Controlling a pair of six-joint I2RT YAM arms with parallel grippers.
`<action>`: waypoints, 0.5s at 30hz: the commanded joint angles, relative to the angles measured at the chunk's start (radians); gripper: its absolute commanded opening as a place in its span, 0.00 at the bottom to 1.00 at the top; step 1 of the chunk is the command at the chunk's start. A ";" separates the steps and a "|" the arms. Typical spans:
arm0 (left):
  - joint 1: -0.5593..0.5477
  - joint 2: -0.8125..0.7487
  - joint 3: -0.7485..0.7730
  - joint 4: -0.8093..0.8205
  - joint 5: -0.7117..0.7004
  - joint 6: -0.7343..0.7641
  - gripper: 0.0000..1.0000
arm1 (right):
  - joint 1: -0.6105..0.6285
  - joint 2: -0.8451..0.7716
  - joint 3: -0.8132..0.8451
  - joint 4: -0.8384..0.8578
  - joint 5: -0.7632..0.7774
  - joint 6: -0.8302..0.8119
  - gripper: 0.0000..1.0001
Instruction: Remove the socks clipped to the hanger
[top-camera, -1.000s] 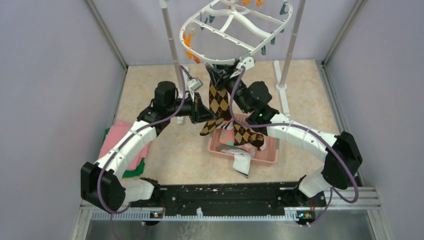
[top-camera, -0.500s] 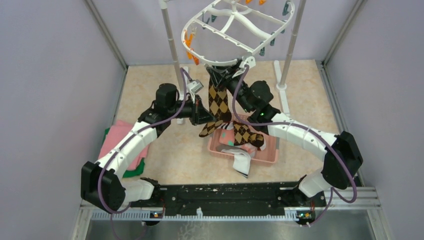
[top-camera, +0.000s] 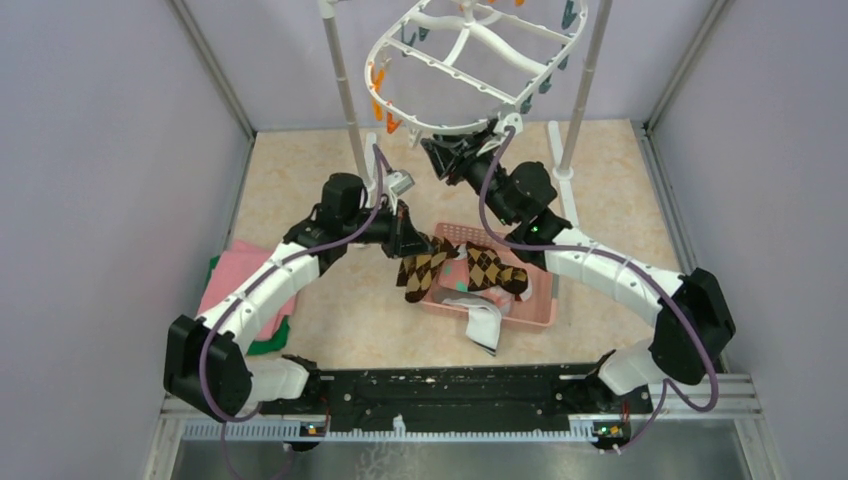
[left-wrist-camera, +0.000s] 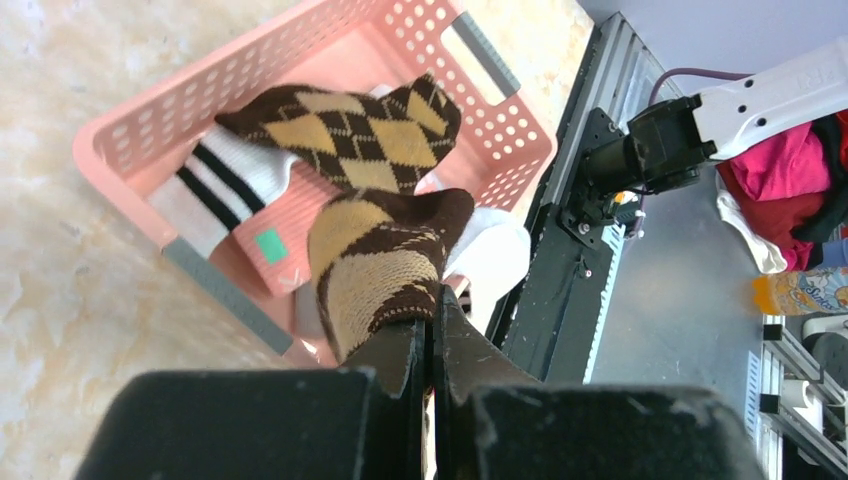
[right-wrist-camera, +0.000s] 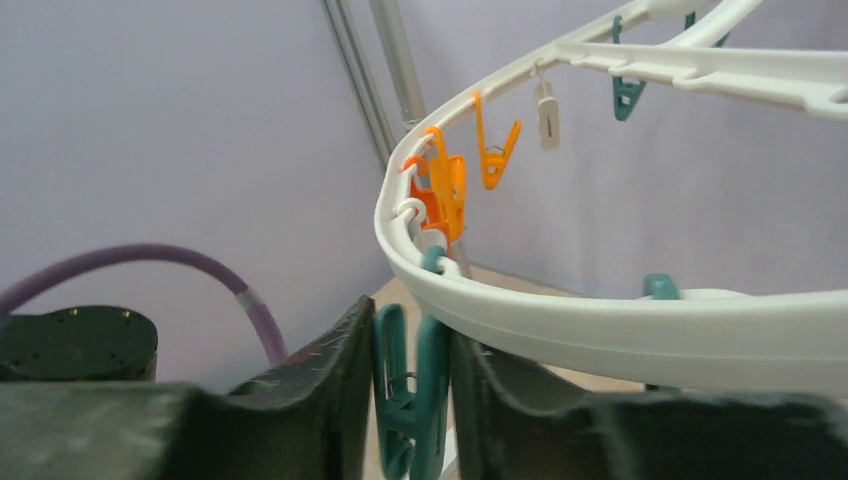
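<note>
The white oval hanger (top-camera: 470, 60) hangs at the back, and no sock is seen clipped to it. My right gripper (top-camera: 442, 160) reaches up to its near rim (right-wrist-camera: 600, 330) and is shut on a teal clip (right-wrist-camera: 410, 400), one finger against each side. Lower down, my left gripper (top-camera: 412, 243) is shut on a brown-tan argyle sock (top-camera: 420, 272), which droops over the left edge of the pink basket (top-camera: 520, 315). In the left wrist view that sock (left-wrist-camera: 375, 260) hangs from the pinched fingertips. Another argyle sock (left-wrist-camera: 350, 130) and a white black-striped sock (left-wrist-camera: 225, 175) lie in the basket.
Two upright rack poles (top-camera: 345, 100) (top-camera: 580, 100) flank the hanger. Orange clips (right-wrist-camera: 445, 190) dangle along its left rim. Folded pink and green cloths (top-camera: 245, 290) lie by the left wall. A white sock (top-camera: 485, 325) spills over the basket's near edge.
The argyle sock has come off the hanger. My left gripper has pulled it down to the basket's edge. My right gripper has stayed closed on the clip, and the hanger has barely moved.
</note>
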 joint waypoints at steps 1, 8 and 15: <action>-0.032 0.035 0.100 0.052 0.005 0.042 0.00 | -0.006 -0.087 -0.068 -0.010 0.031 0.040 0.39; -0.054 0.078 0.114 0.053 0.013 0.070 0.00 | -0.006 -0.205 -0.197 -0.073 0.074 0.120 0.99; -0.104 0.135 0.128 -0.012 0.011 0.173 0.00 | -0.006 -0.500 -0.404 -0.269 0.048 0.226 0.99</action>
